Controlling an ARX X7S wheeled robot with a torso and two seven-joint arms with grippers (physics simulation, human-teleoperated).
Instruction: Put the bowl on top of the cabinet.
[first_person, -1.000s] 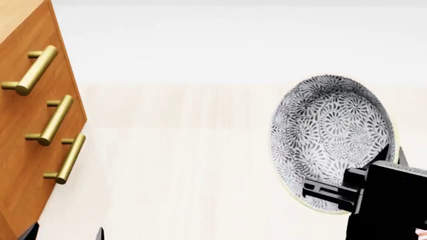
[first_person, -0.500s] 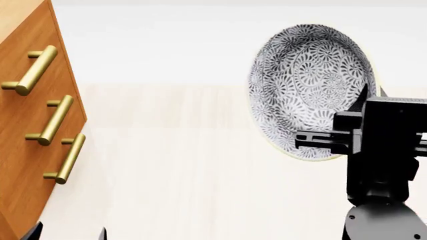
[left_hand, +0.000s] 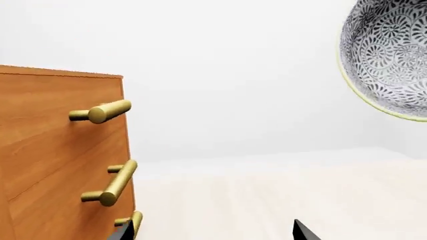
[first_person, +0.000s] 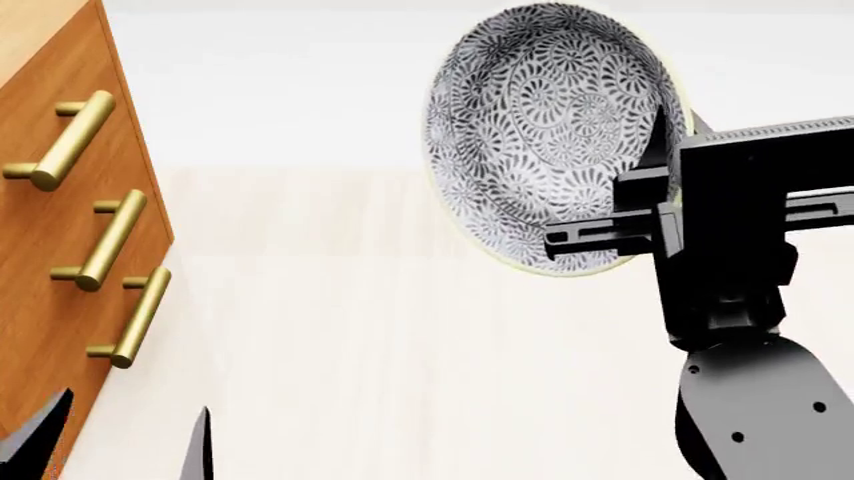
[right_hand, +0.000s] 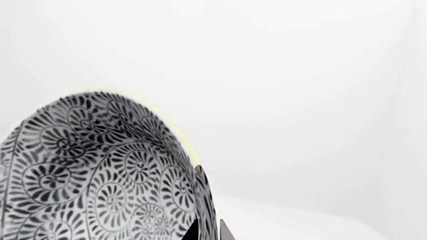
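Note:
The bowl (first_person: 554, 130), white with a dense grey-black floral pattern and a pale rim, hangs tilted on its side high in the air, to the right of the cabinet. My right gripper (first_person: 627, 230) is shut on the bowl's rim; in the right wrist view its two dark tips (right_hand: 208, 231) pinch the wall of the bowl (right_hand: 87, 175). The orange-brown cabinet (first_person: 54, 260) with brass bar handles stands at the left, apart from the bowl. My left gripper (first_person: 120, 445) is open and empty, low beside the cabinet front. Its wrist view shows the cabinet (left_hand: 53, 150) and the bowl (left_hand: 393, 55) up high.
Three brass handles (first_person: 100, 240) stick out from the cabinet's drawer fronts toward the open floor. A pale wooden floor (first_person: 374, 330) stretches between the cabinet and my right arm (first_person: 761, 400). A plain white wall lies behind.
My right gripper has carried the bowl up and to the left, toward the cabinet. The left gripper's tips have come a little further into the head view.

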